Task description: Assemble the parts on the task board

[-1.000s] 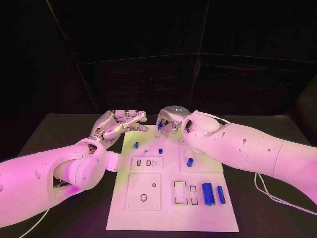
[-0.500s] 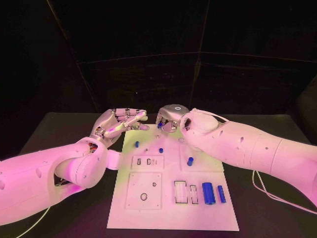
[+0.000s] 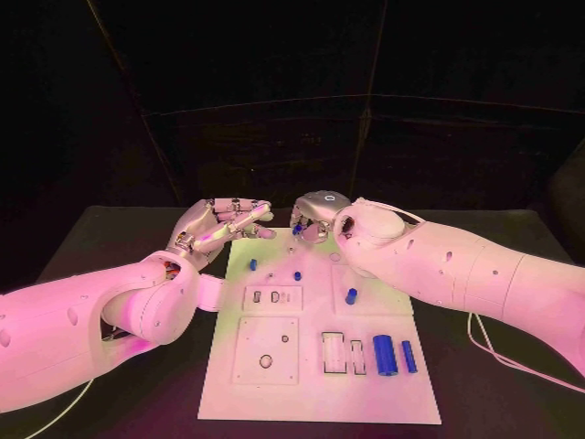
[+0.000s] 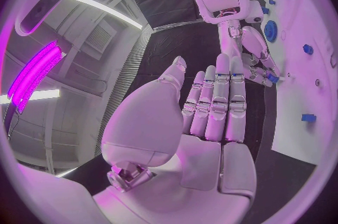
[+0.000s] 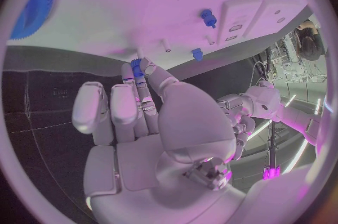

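Starting nearest: white task board (image 3: 372, 384) lying flat on the black worktop (image 3: 504, 402), running away from the robot.
Near right of board: a big blue cylinder (image 3: 385, 357) lies beside a slimmer blue bar (image 3: 409, 358), just right of two upright rectangular slots (image 3: 334, 354).
Near left of board: a square plate (image 3: 266, 352) with an oval hole in it.
Mid-board: a short blue peg (image 3: 351, 296) on the right, a smaller blue peg (image 3: 297, 276) more central, another blue piece (image 3: 252, 266) toward the left edge.
Small plate: a little plate with slots (image 3: 271, 297) sits just past the square one.
Left hand: the left hand (image 3: 221, 226) hovers over the board's far left corner, fingers straight and lying close side by side, nothing in them; the left wrist view (image 4: 211, 117) confirms that empty palm.
Right hand: the right hand (image 3: 313, 218) is at the board's far edge, just across from the left one, the two nearly meeting.
Right hand's hold: in the right wrist view the right hand (image 5: 151, 122) pinches a small blue gear (image 5: 137, 65) at its fingertips, right at the board's edge.
Farther out: a large blue gear (image 5: 35, 1) lies on the board, well apart from the pinched one.
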Available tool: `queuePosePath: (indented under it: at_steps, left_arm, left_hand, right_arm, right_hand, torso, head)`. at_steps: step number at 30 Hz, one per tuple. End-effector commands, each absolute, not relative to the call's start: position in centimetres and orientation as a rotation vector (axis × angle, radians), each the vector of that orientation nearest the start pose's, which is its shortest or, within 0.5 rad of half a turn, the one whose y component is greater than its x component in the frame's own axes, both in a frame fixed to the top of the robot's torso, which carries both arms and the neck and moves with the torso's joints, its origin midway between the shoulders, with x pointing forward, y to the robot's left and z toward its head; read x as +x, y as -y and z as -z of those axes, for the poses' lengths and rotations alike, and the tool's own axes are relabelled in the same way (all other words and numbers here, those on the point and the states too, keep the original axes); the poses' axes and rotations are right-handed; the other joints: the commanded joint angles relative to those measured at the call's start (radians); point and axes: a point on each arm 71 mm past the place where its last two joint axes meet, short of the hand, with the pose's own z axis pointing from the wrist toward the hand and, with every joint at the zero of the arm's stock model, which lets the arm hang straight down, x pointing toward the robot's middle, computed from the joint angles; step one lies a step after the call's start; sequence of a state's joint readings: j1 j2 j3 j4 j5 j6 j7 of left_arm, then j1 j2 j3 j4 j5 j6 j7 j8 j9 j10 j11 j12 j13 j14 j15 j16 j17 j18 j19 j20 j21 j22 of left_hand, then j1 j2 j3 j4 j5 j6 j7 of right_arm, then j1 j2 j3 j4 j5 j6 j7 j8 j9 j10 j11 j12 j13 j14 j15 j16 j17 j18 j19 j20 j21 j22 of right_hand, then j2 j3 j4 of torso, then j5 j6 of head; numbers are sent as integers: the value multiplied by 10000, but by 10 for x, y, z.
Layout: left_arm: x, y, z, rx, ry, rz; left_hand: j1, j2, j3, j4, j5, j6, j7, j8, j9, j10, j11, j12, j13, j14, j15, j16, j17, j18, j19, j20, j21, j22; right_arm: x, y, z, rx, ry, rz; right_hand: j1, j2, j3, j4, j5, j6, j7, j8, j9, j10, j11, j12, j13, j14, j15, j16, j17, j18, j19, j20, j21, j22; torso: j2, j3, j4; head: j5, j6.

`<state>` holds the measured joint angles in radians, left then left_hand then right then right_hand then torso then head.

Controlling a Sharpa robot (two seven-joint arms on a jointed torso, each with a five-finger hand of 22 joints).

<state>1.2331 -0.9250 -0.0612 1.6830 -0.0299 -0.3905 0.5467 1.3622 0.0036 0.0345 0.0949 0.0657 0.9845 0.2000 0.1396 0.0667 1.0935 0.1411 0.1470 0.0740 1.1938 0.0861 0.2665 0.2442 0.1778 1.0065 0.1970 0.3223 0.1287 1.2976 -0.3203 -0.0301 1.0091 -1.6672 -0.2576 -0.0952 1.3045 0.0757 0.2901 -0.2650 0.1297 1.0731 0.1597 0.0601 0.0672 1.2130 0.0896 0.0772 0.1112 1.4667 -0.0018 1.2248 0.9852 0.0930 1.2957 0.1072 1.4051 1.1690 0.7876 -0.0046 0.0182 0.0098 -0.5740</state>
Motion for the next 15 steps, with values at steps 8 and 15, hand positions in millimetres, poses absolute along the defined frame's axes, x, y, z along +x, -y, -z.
queuePosePath:
  at_steps: [8,15]
  left_arm:
    - [462,-206,146,-9572,-12796,16396]
    - [462,-206,146,-9579,-12804,16387]
  left_hand:
    - [19,74,5,-53,-28,26,67,-64,-15,18,34,-21,-14,46,-1,-37,9,56,74,8,-32,-10]
    - [19,74,5,-53,-28,26,67,-64,-15,18,34,-21,-14,46,-1,-37,9,56,74,8,-32,-10]
  right_arm:
    - [567,63,155,-4299,-15431,-5084]
    - [566,63,154,-4286,-15332,-5145]
  right_hand:
    - [-89,-41,70,16,-36,-20,43,64,9,-100,-6,-58,-4,131,76,46,2,-103,-8,80,52,20]
    - [-89,-41,70,16,-36,-20,43,64,9,-100,-6,-58,-4,131,76,46,2,-103,-8,80,52,20]
  torso:
    - [4,-2,1]
    - [5,-6,2]
  head:
    - [6,-5]
    - [6,-3]
